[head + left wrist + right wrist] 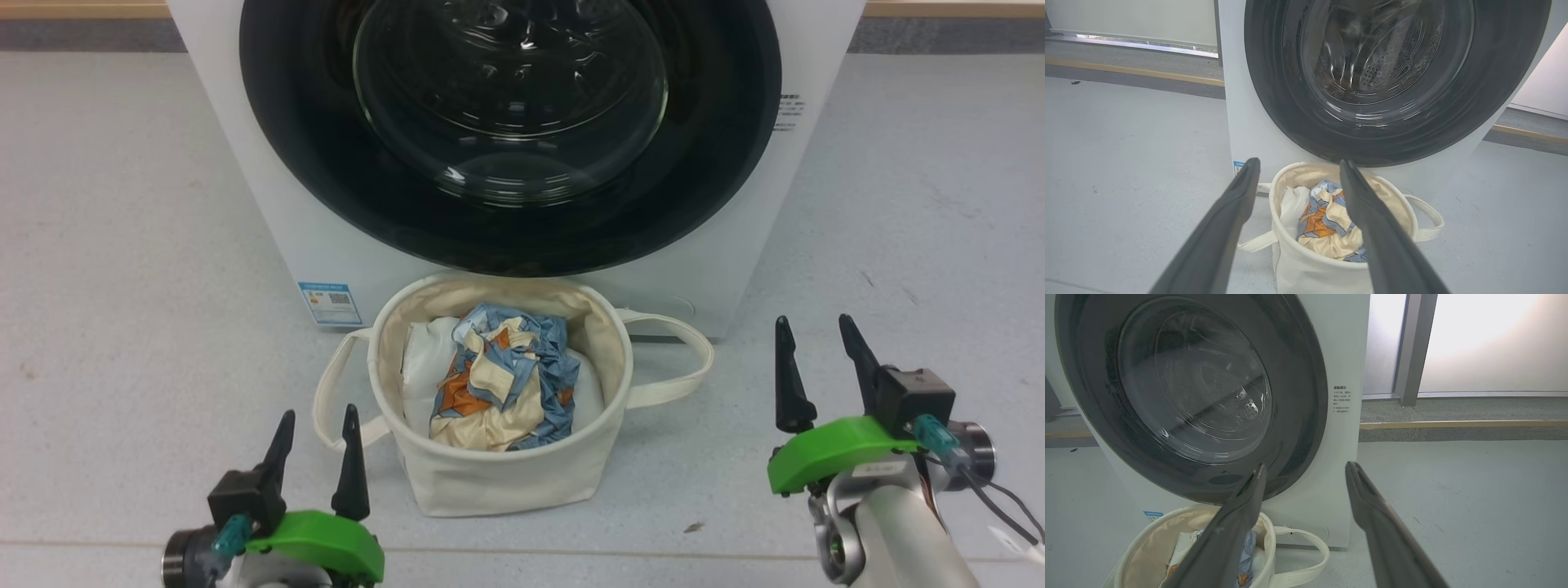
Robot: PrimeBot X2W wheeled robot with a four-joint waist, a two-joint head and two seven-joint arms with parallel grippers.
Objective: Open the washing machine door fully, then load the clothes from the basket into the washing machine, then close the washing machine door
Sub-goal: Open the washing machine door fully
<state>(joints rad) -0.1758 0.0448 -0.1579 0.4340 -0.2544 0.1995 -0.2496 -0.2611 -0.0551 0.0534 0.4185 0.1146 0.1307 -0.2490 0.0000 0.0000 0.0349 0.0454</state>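
Cream canvas basket (498, 482), clothes (498, 384) crumpled inside, stands between left gripper (319, 412) and right gripper (814, 320), both spread, empty.

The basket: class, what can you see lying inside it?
Inside the basket, a crumpled blue, cream and orange patched garment lies on a plain white bundle. Anything beneath them is covered.
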